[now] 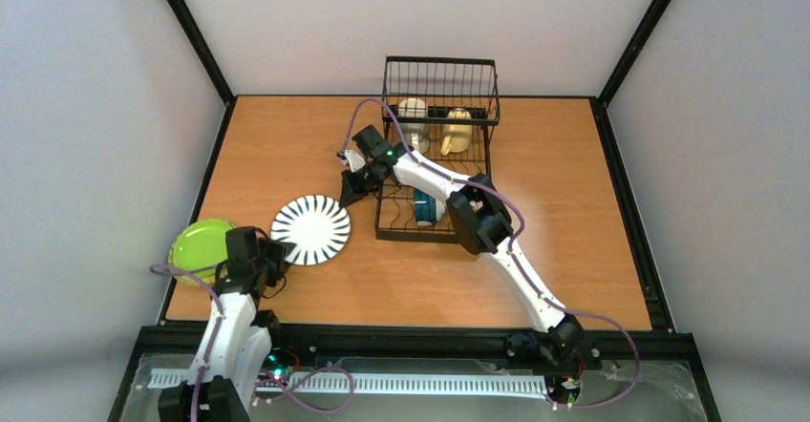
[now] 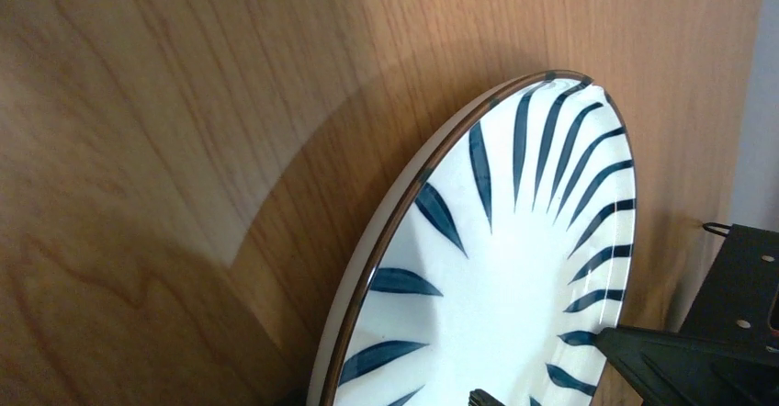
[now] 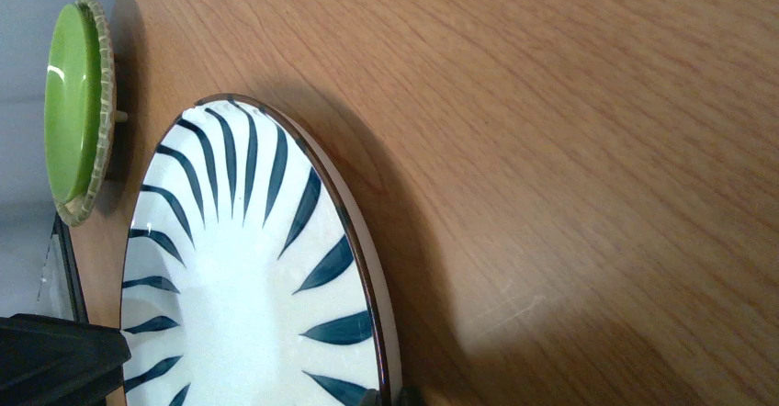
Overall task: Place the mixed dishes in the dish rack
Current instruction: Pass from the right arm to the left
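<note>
Shut on its rim, the right hand [image 1: 355, 187] holds the black-and-white striped round plate [image 1: 310, 229], near the left edge of the desk [image 1: 592, 250], together with the left hand [image 1: 266, 256], also shut on the rim.

Striped round ceramic plate [image 1: 310, 230]: white ground, dark blue-black stripes fanning out toward a thin brown rim. Lime-green round plate [image 1: 201, 247]: glossy green face, tan edge. Black wire dish rack [image 1: 440, 59]: holds a cream mug [image 1: 413, 112], a pale yellow mug [image 1: 458, 132] and a teal-and-white cup [image 1: 427, 210]. Wooden table [image 1: 573, 231]: orange-brown grain.
</note>
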Controlling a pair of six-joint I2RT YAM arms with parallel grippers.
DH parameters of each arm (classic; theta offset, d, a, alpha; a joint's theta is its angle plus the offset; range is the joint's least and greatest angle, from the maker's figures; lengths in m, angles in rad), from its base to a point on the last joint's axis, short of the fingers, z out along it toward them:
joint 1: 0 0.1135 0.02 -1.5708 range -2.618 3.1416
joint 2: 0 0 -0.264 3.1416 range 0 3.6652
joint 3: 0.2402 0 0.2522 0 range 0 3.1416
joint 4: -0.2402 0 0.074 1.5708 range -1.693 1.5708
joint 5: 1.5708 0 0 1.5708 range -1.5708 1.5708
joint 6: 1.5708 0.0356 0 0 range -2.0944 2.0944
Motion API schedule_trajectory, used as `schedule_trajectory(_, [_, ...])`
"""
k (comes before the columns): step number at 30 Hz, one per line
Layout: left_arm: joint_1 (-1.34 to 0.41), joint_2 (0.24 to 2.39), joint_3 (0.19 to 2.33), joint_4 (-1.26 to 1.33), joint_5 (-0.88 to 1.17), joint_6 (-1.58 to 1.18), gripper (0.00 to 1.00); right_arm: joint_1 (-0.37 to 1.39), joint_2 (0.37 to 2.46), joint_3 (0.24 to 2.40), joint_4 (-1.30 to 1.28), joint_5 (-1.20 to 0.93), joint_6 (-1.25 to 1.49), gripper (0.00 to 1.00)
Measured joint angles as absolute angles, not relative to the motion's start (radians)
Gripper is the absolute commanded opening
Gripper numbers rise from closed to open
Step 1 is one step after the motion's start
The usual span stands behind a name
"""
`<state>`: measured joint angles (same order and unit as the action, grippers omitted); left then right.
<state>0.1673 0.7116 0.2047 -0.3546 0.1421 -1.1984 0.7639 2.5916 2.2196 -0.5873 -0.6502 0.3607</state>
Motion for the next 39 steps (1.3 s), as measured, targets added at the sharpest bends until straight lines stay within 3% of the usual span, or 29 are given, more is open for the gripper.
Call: schedule_trajectory(39, [0.168,0.573,0.171,-0.337,0.198,-1.2,1.0,0.786,2.592,2.22,-0.635,-0.643,0.383,0.02])
